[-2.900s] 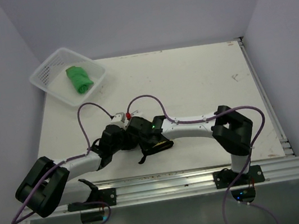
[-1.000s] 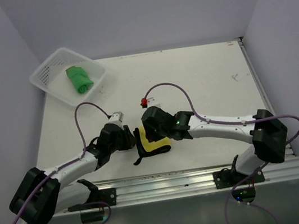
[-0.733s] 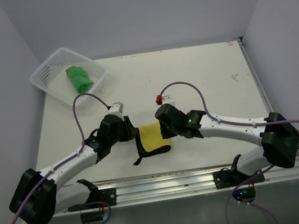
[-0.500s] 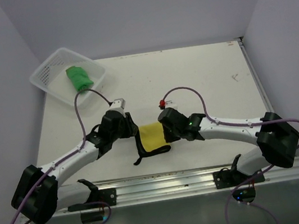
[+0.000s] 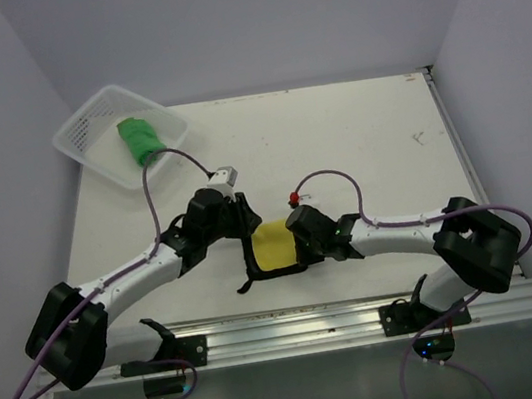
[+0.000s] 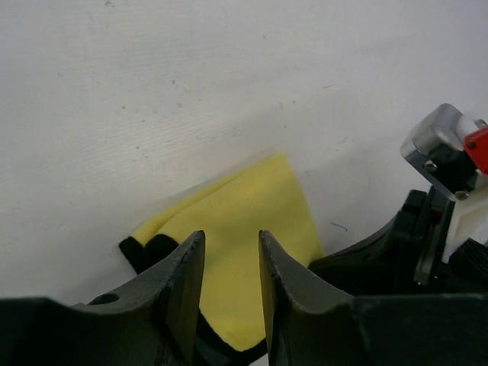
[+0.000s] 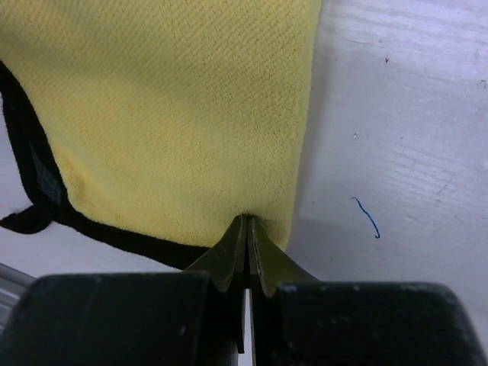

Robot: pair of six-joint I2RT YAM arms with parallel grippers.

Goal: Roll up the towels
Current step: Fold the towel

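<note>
Yellow towel [image 5: 273,246], a flat fine-weave cloth with black edging, lies on the white worktop [image 5: 357,134] between both hands. Right hand [image 7: 245,219] is closed tight, its wedge-shaped tips pinching the cloth near one corner. Left hand [image 6: 231,242] stands part-open over the towel, gripping nothing. Green towel [image 5: 140,138] sits rolled in the mesh basket [image 5: 83,132].

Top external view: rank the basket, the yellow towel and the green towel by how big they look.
Largest: white mesh basket.
Then: yellow towel.
Smallest: green towel, though close to the yellow one, which is partly covered.
</note>
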